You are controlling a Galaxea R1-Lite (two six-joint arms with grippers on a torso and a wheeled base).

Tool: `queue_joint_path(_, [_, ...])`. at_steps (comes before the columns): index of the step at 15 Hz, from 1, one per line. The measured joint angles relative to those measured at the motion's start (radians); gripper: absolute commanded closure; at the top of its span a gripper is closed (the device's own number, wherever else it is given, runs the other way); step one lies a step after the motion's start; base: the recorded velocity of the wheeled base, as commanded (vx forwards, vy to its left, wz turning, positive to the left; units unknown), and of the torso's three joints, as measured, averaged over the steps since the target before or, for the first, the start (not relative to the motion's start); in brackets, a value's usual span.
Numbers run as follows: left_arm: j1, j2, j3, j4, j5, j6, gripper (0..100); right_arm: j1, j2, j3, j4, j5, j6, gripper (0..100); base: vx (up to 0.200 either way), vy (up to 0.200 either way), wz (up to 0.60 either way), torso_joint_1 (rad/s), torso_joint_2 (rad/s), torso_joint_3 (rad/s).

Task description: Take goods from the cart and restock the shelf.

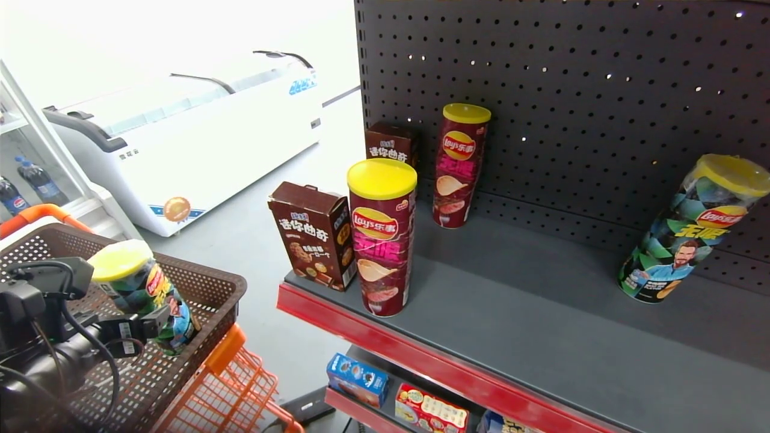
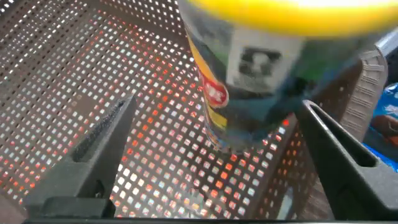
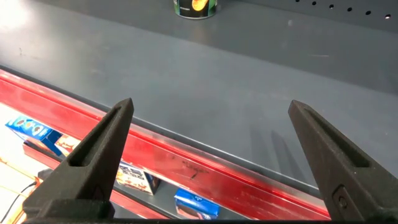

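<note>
Chip can (image 1: 144, 288) with a yellow lid and a green-and-blue printed wrap stands in the brown mesh basket (image 1: 204, 279) atop the orange cart (image 1: 231, 385), beside the shelf (image 1: 541, 313). The left gripper (image 2: 216, 104) sits low in the basket, its fingers spread wide either side of the can, not clamped on it. The right gripper (image 3: 210, 107) hangs over the shelf's red front edge, wide open and holding nothing

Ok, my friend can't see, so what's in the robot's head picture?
The left gripper is open around a green chip can in the brown cart basket. The grey shelf beside it holds two red chip cans, two brown boxes and a second green can standing in front of the pegboard.
</note>
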Motion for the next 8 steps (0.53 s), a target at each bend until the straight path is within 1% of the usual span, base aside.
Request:
queue_joint_path(4, [0.0, 0.088, -0.058, -0.015, -0.005, -0.002, 0, 0.0, 0.0, 0.0, 0.0, 0.0, 0.0, 0, 0.0, 0.0, 0.0, 0.0, 0.0, 0.0])
queue_joint_path(8, [-0.028, 0.165, -0.099, -0.108, -0.008, -0.002, 0, 0.0, 0.0, 0.0, 0.0, 0.0, 0.0, 0, 0.0, 0.0, 0.0, 0.0, 0.0, 0.0])
